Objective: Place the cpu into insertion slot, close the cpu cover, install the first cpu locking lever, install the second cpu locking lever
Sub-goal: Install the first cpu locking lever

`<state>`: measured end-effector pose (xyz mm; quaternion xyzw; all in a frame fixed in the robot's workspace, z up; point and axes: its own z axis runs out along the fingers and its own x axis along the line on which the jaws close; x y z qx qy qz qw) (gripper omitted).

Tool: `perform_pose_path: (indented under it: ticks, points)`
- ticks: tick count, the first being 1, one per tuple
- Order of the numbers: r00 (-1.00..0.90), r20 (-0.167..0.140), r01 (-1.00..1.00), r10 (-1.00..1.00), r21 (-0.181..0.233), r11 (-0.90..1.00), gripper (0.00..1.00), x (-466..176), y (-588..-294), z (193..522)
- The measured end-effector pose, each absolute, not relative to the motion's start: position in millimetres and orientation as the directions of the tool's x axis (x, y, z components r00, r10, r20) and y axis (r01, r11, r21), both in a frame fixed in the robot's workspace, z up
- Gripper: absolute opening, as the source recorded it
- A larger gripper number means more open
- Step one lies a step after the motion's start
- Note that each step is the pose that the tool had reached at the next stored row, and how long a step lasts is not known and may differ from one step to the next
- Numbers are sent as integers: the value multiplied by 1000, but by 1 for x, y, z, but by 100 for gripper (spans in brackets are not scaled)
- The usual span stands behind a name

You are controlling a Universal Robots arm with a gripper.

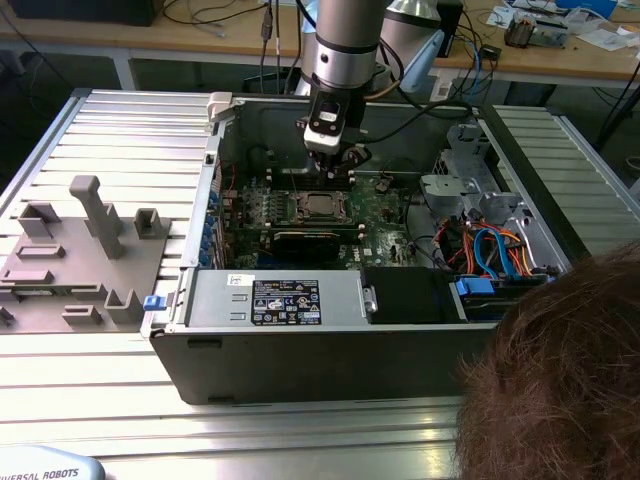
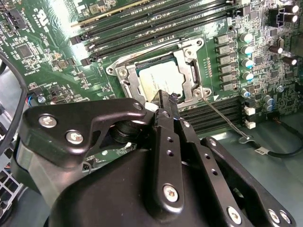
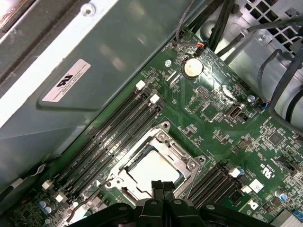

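End effector (image 3: pixel 159 185) is held with fingers together, nothing clamped, over the green board (image 3: pixel 222 118), well apart from the case wall (image 3: pixel 118 61). Just below its tips, the silvery cpu cover (image 3: pixel 188 164) is laid flat, framing the seated grey-topped cpu (image 3: pixel 152 171).

Slatted metal table (image 1: pixel 100 400) carries open computer case (image 1: pixel 300 370), grey fixture (image 1: pixel 60 270).

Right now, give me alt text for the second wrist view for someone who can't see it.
The black claw hangs over a green motherboard, at the edge of the socket. The silver-topped cpu sits in the socket with the cpu cover lying over it, and a thin wire lever sticks out from one corner.
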<state>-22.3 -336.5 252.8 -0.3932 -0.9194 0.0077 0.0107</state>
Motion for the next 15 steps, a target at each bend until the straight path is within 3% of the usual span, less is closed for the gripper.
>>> perform_pose_path:
  ticks: [15]
  points:
    - [-720,14,693,694,-23,720,11,-22,-337,253]
